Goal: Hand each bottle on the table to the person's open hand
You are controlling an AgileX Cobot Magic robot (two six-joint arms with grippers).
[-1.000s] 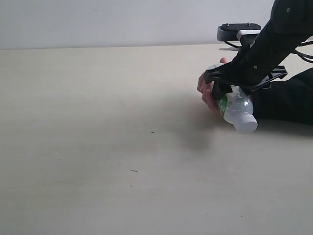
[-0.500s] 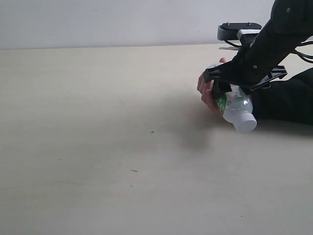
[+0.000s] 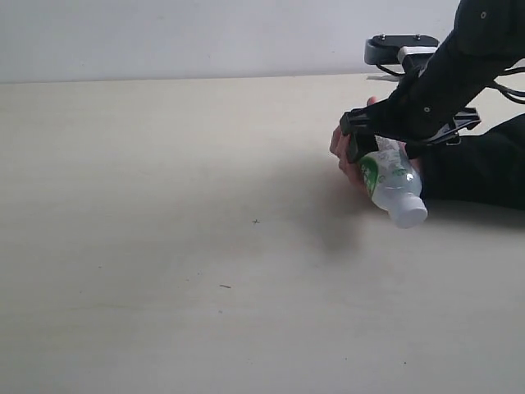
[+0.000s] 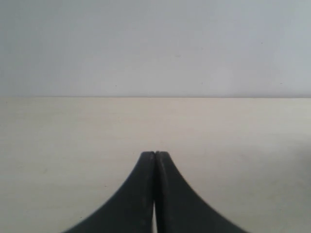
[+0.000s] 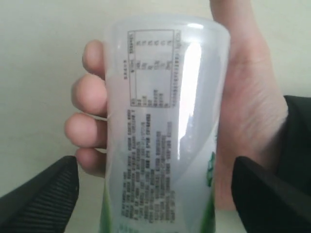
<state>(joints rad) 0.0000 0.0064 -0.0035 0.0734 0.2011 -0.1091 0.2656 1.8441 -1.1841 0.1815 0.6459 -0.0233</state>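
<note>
A clear bottle with a green-white label and white cap lies tilted in the person's open hand, cap toward the front of the table. My right gripper stands open around it. In the right wrist view both fingertips are clear of the bottle, with gaps on each side, and the hand cups it from behind. My left gripper is shut with nothing in it, hovering over bare table; it does not show in the exterior view.
The person's black sleeve rests on the table at the far right, behind my right arm. A pale wall runs along the table's far edge.
My right gripper's jaws have spread wide and let go of the bottle. The bottle has settled a little lower into the hand.
</note>
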